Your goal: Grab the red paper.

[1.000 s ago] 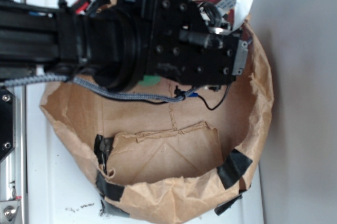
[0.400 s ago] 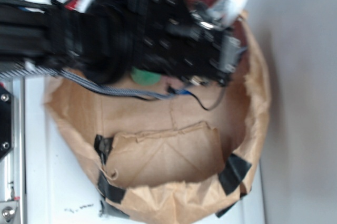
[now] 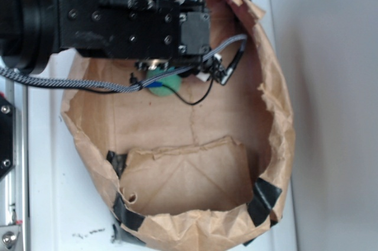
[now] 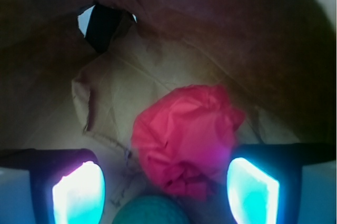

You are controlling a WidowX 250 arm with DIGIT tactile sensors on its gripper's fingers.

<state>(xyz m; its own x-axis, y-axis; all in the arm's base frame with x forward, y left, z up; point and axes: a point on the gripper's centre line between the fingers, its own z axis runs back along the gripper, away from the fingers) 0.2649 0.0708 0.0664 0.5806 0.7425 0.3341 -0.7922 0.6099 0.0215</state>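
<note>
**Gripper open inside the bag, red paper between its fingers**

In the wrist view, the red paper [image 4: 185, 140] lies on the brown floor of the paper bag [image 4: 174, 18]. It is a crumpled, creased wad. The gripper [image 4: 166, 190] is spread open, and its two fingers [image 4: 79, 192] glow light blue at the lower left and lower right of this view. The red paper sits between them, closer to the right finger, and its right edge seems to touch or almost touch that finger. I cannot tell if there is real contact. Nothing is clamped.

Just below the red paper, at the bottom edge of the wrist view, the top of a green ball [image 4: 151, 211] shows. It is just beside the wad, maybe touching it. A torn hole [image 4: 103, 23] opens in the bag wall at the upper left.

In the exterior view, the black arm [image 3: 112, 18] reaches into the upper part of the paper bag [image 3: 195, 227], which stands on a white counter [image 3: 47, 186]. The green ball [image 3: 165, 85] is partly seen under the arm. The red paper is hidden by the arm here. Black tape [image 3: 263, 198] holds the bag rim.
</note>
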